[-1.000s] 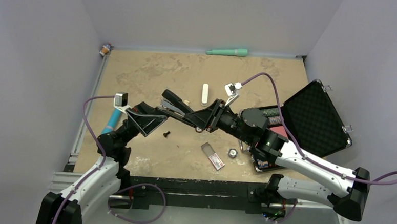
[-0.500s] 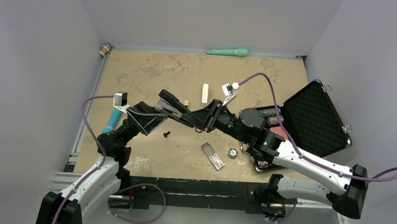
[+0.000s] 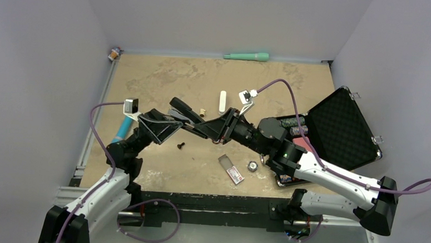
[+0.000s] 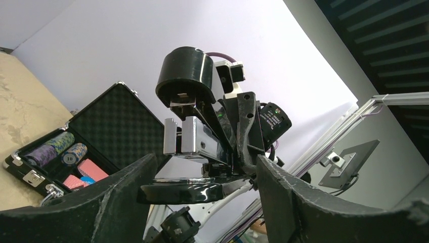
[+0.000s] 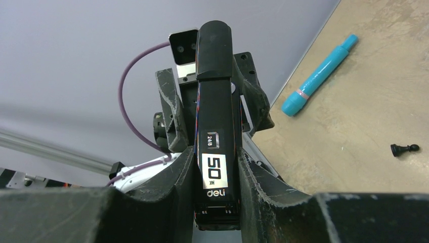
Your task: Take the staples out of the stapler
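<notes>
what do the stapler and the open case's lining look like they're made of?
stapler: probably a black plastic shell, semi-gloss with soft highlights; bright silvery metal channel inside, shiny. case lining: black foam, by its dimpled egg-crate texture.

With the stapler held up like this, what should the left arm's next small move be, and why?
Probably close the left gripper on the front end of the stapler: the right gripper holds it in the air, top arm hinged up, silvery magazine exposed, and the open left gripper straddles its base.
</notes>
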`<action>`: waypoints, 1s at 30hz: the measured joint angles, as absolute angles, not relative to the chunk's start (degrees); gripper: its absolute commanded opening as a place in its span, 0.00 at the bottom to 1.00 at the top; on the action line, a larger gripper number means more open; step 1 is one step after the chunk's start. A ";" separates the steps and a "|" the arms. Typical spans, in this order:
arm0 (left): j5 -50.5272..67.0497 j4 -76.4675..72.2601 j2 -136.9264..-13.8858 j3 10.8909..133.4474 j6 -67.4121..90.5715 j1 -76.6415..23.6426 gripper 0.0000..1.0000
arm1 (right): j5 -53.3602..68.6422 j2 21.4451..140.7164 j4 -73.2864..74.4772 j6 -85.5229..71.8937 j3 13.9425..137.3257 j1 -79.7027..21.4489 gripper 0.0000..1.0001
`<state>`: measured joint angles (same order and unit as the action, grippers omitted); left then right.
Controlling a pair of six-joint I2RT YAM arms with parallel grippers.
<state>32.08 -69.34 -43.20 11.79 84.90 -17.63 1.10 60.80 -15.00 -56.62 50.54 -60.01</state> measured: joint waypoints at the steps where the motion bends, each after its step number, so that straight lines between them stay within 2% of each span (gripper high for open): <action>1: 32.05 -69.34 -43.24 11.79 84.90 -17.63 0.78 | 1.10 60.80 -15.07 -56.62 50.54 -60.03 0.00; 8: 31.22 -69.34 -43.83 11.79 84.90 -17.63 0.70 | 1.08 60.80 -15.25 -56.64 50.52 -60.10 0.00; 13: 31.09 -69.34 -44.38 12.34 84.90 -17.63 0.59 | 1.08 60.77 -15.49 -56.77 50.15 -60.12 0.00; 18: 30.83 -69.36 -44.73 12.73 85.27 -17.63 0.39 | 1.21 60.75 -15.94 -57.01 50.11 -60.12 0.00; 20: 30.39 -69.36 -44.73 13.02 86.85 -17.63 0.27 | 1.19 60.75 -16.10 -56.86 50.11 -60.10 0.00; 23: 30.15 -69.45 -44.73 13.41 87.55 -17.63 0.01 | 1.08 60.73 -16.84 -56.77 50.09 -60.05 0.00; 28: 30.15 -69.14 -44.36 13.41 87.42 -17.63 0.00 | 1.08 60.69 -17.89 -56.84 49.32 -60.05 0.01; 30: 30.17 -68.38 -43.79 13.41 87.29 -17.63 0.00 | 1.10 60.69 -18.15 -56.84 49.12 -60.05 0.30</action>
<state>30.17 -68.38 -43.79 13.41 87.29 -17.63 1.10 60.69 -18.15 -56.84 49.12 -60.05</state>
